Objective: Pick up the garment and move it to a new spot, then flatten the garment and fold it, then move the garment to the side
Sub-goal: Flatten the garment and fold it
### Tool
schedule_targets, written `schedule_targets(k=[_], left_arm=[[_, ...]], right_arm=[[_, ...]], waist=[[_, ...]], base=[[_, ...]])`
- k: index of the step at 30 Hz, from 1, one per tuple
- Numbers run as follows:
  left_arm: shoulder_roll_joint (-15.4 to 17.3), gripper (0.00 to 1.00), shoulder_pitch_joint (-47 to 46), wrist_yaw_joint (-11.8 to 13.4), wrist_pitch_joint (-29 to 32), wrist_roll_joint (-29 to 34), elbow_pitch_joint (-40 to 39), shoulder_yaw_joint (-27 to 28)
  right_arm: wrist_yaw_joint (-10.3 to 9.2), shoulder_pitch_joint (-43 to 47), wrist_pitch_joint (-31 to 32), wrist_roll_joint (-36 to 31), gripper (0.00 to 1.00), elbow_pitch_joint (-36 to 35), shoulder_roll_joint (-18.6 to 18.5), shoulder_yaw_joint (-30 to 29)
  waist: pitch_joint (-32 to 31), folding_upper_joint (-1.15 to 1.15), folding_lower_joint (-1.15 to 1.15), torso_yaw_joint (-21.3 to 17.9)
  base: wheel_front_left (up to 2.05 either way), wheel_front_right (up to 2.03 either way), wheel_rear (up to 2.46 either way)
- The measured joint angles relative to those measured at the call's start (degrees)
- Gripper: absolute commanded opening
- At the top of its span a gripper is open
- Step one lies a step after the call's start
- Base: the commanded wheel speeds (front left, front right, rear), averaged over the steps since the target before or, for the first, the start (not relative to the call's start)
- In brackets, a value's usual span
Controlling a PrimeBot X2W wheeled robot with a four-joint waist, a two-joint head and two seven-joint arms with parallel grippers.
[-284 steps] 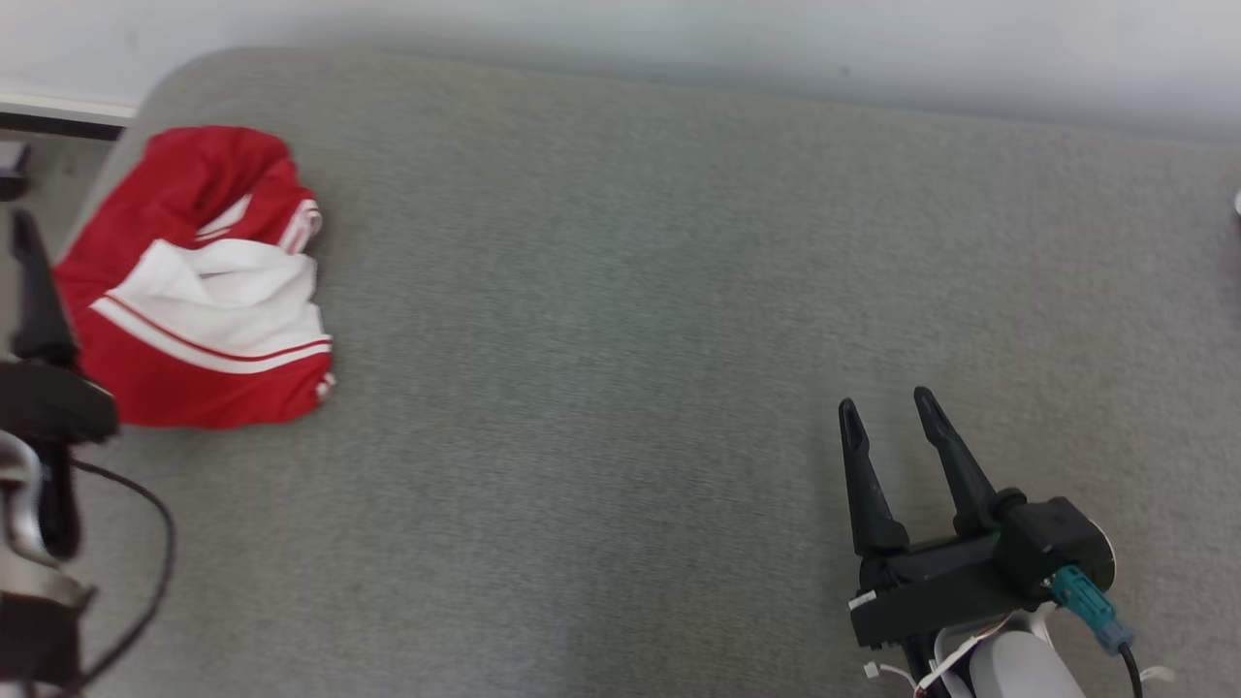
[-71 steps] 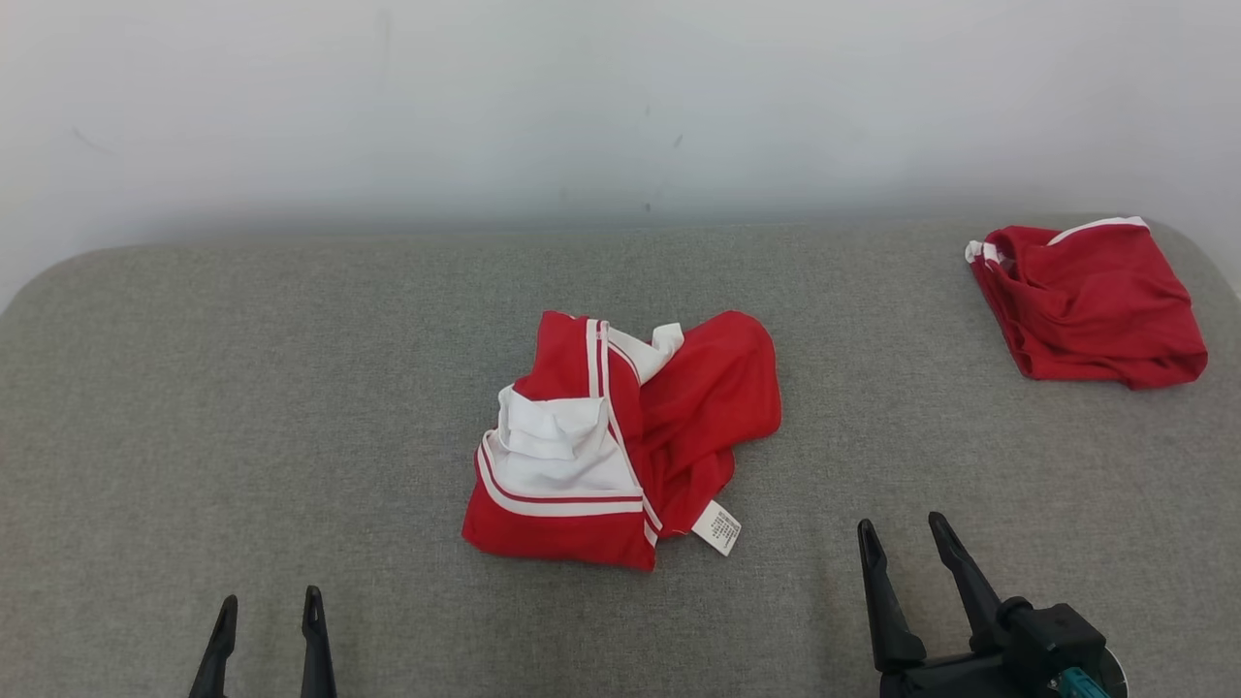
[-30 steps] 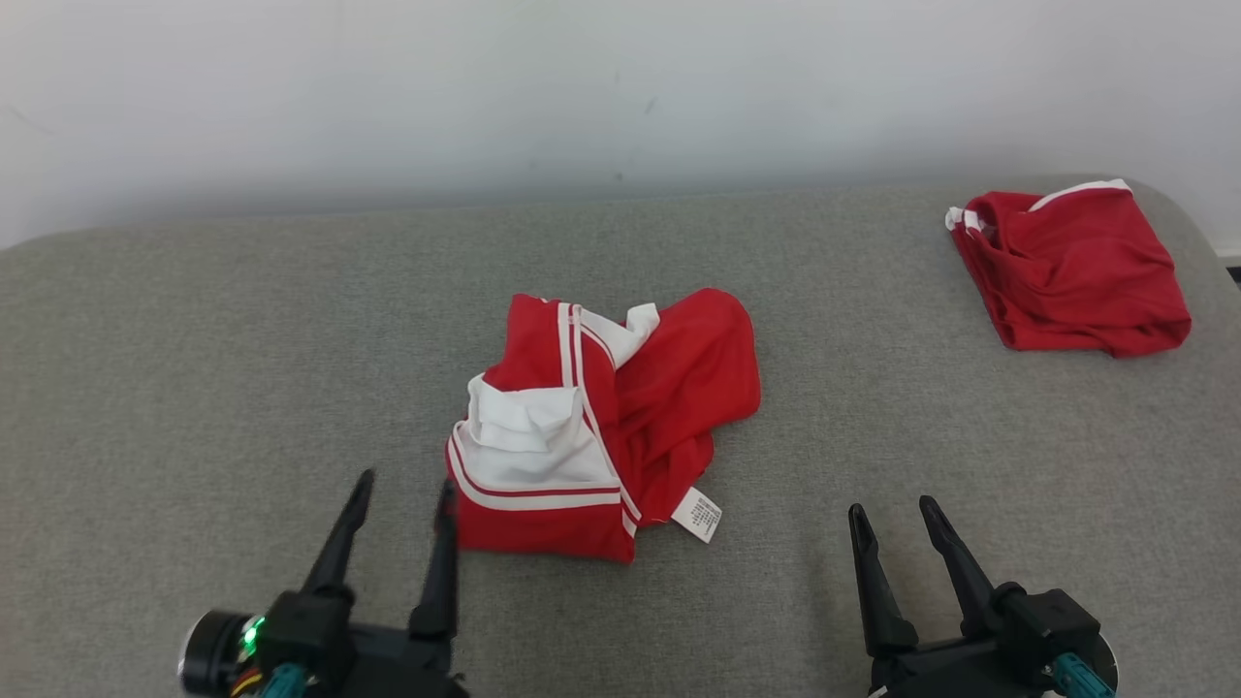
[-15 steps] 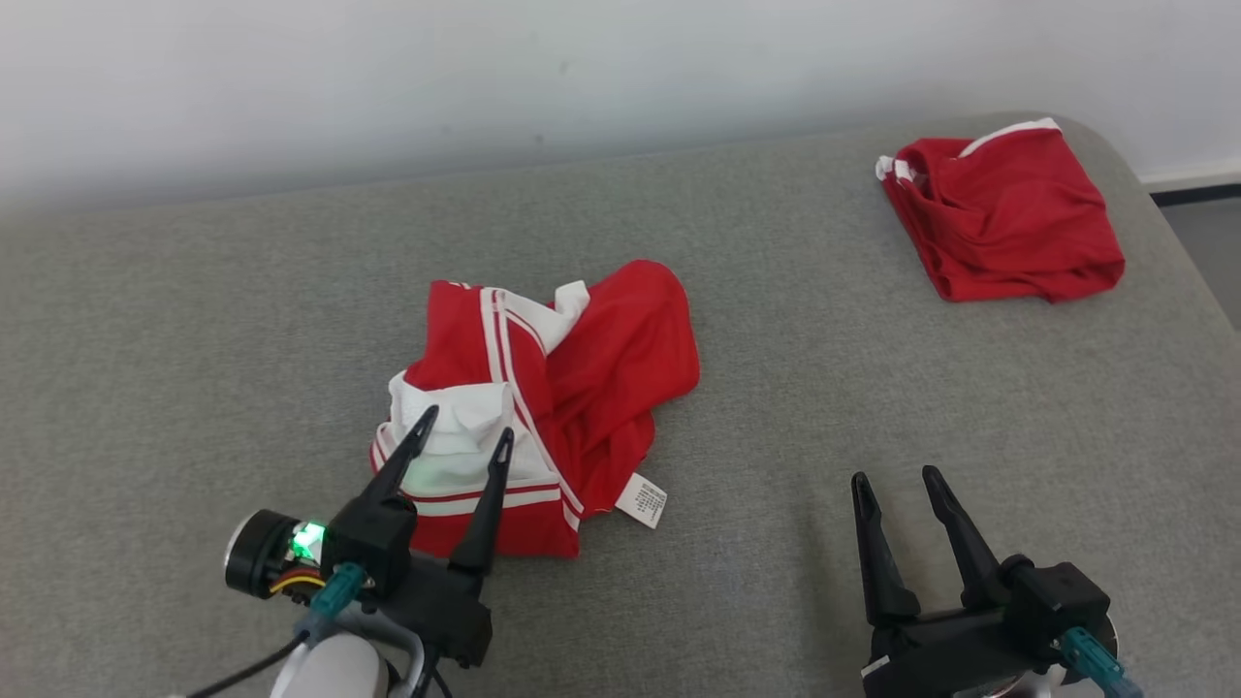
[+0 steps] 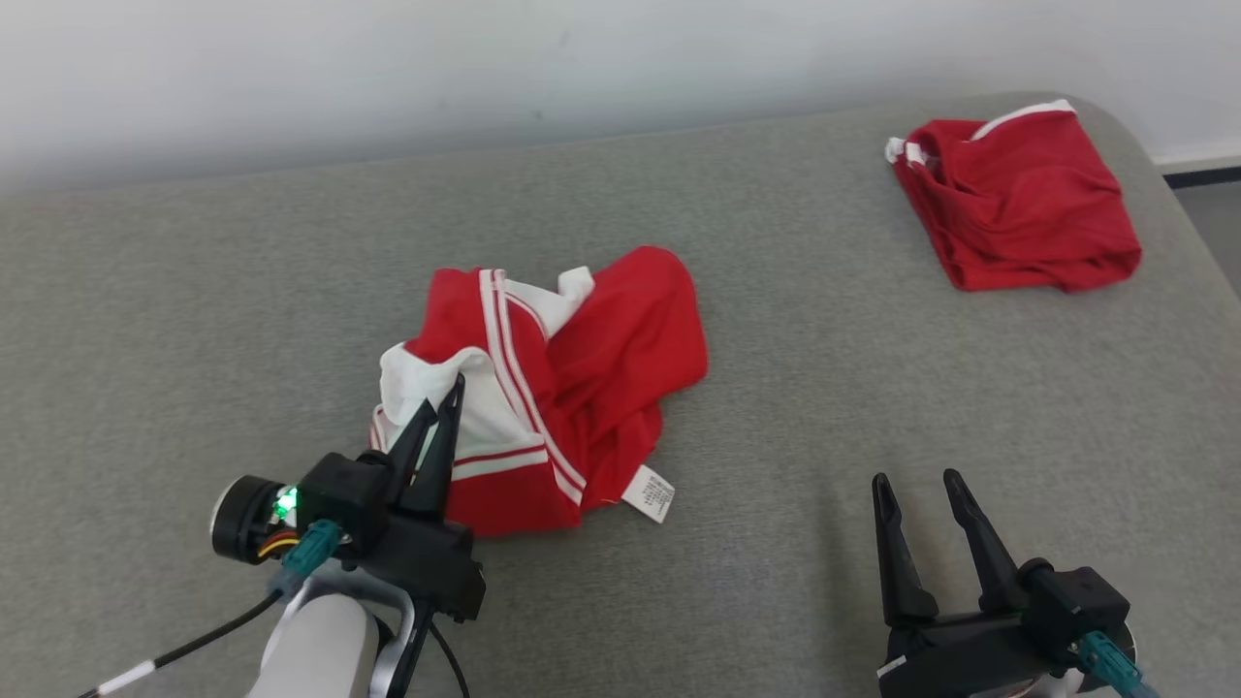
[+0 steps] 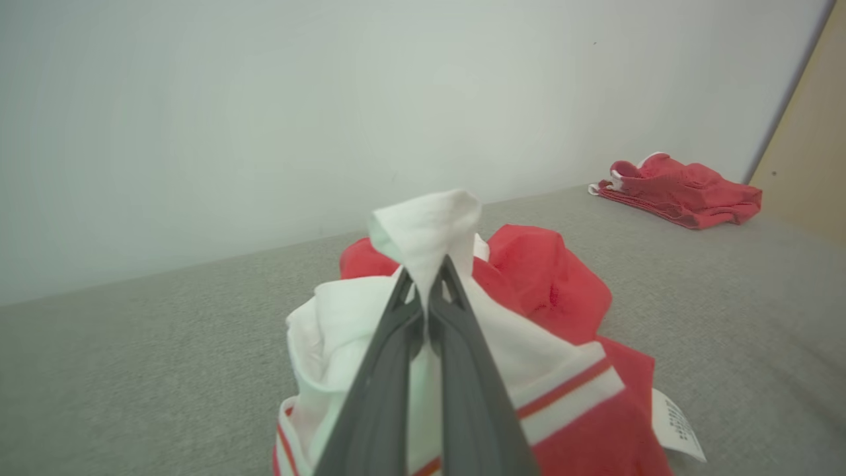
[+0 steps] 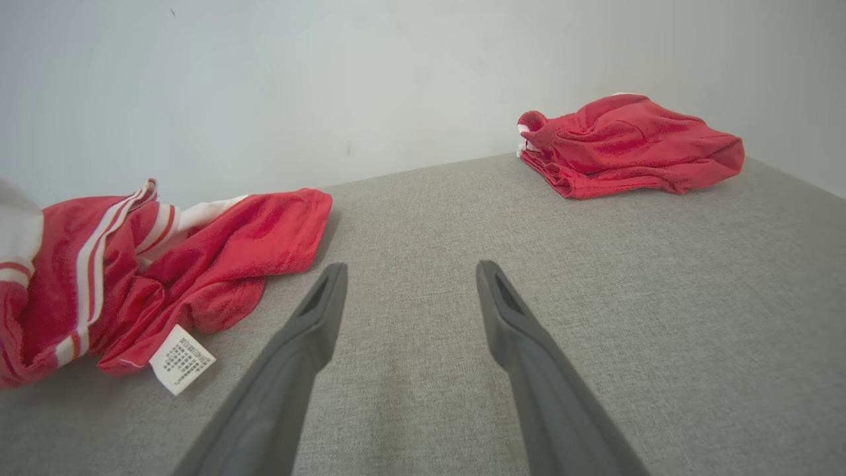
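The garment is a crumpled red piece with white panels and stripes and a white label, lying mid-way across the grey surface; it also appears in the left wrist view and at the left of the right wrist view. My left gripper is shut on a white fold at the garment's near-left side, and that fold is pinched up between the fingers. My right gripper stands open to the garment's right, above bare surface, its fingers spread with nothing between them.
A second red garment lies bunched at the far right corner of the grey padded surface. A pale wall runs along the back. The surface's right edge drops to a dark floor.
My left gripper reached onto the garment's white panel and closed on a fold, pulling it up. The camera has shifted a little. The right gripper stayed open in place.
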Motion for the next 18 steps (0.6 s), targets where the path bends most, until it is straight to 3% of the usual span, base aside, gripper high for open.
schedule_targets(k=[8, 18], left_arm=[[-0.78, 0.00, 8.86, 0.49, 0.00, -2.76, -9.79, 4.13], [-2.63, 0.00, 26.10, 4.17, 0.00, -6.75, -16.47, 5.35]], right_arm=[[0.00, 0.36, -0.01, -0.27, 1.00, 0.10, 0.02, 0.53], [0.00, 0.44, -0.01, -0.18, 1.00, 0.44, 0.01, 1.12]], waist=[[-1.47, 0.00, 0.00, 6.03], [-3.01, 0.00, -0.01, 11.82]], base=[[0.00, 0.00, 0.00], [0.00, 0.00, 0.00]])
